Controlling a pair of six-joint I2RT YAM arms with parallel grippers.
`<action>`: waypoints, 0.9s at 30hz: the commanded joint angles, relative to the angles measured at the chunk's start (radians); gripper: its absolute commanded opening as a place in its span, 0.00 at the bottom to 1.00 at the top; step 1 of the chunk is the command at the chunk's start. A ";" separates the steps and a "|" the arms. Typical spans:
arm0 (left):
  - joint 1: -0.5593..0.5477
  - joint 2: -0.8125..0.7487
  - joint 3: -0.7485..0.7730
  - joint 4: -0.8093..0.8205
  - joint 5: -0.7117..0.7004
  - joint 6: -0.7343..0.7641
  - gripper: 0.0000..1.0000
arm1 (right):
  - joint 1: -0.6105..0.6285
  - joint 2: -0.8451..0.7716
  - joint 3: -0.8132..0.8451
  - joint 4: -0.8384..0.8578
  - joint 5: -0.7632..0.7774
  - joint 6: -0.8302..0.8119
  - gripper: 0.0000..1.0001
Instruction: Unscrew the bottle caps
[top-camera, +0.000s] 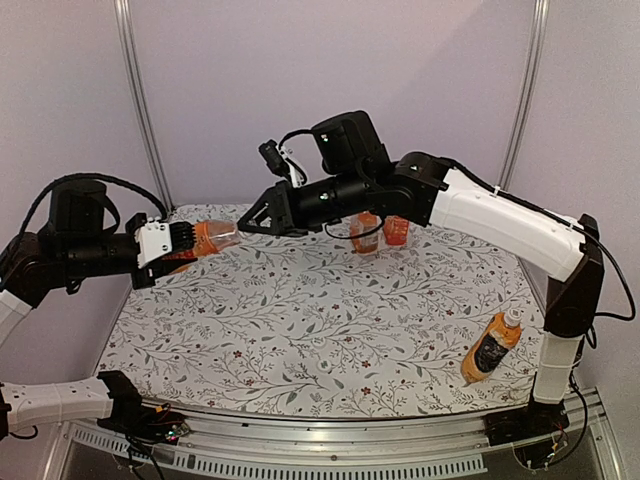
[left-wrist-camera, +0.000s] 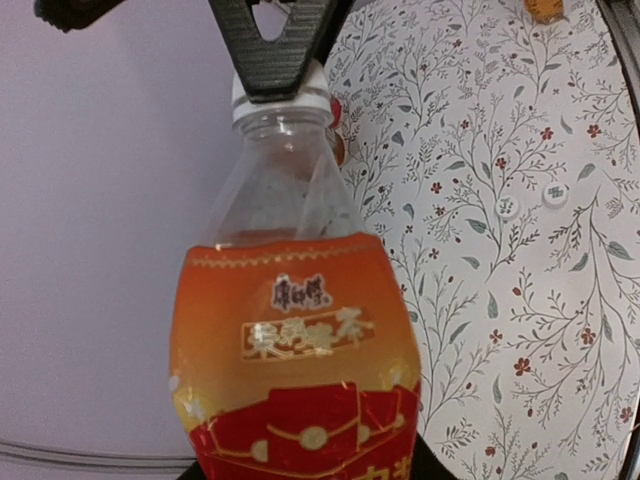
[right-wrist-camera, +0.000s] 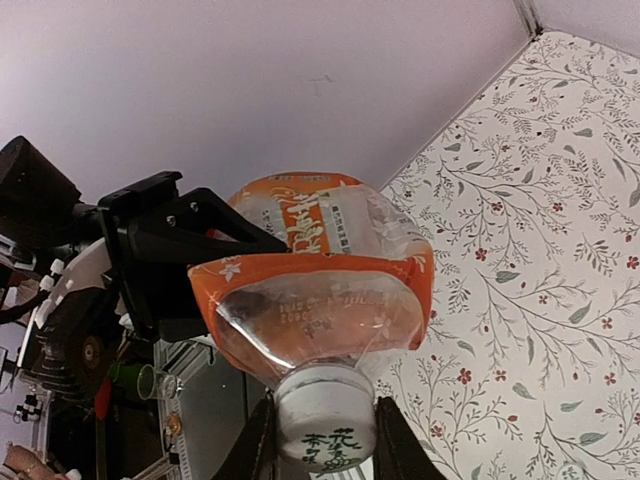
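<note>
My left gripper (top-camera: 170, 245) is shut on the body of an orange-labelled clear bottle (top-camera: 212, 237) and holds it on its side above the table's far left corner, neck to the right. In the left wrist view the bottle (left-wrist-camera: 295, 330) fills the frame, with its white cap (left-wrist-camera: 282, 103) on top. My right gripper (top-camera: 247, 222) is shut on that cap (right-wrist-camera: 322, 425), one black finger (right-wrist-camera: 253, 447) on each side. Two more orange bottles (top-camera: 366, 232) stand at the back. A dark-labelled bottle (top-camera: 490, 348) lies at the right, its white cap (top-camera: 512, 318) on.
The flowered tablecloth (top-camera: 320, 320) covers the table. Two small white round things (left-wrist-camera: 508, 207) lie on the cloth in the left wrist view. The right arm (top-camera: 500, 220) reaches across the back of the table. Walls and metal posts close the back.
</note>
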 joint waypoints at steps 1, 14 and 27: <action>-0.016 -0.006 -0.004 0.026 0.012 -0.018 0.24 | -0.010 0.013 0.001 -0.005 -0.096 -0.009 0.12; -0.011 0.023 0.129 -0.137 0.460 -0.325 0.22 | 0.178 -0.166 -0.024 -0.254 -0.131 -0.821 0.00; -0.006 0.004 0.094 -0.188 0.486 -0.259 0.18 | 0.356 -0.236 -0.159 -0.248 0.408 -1.666 0.00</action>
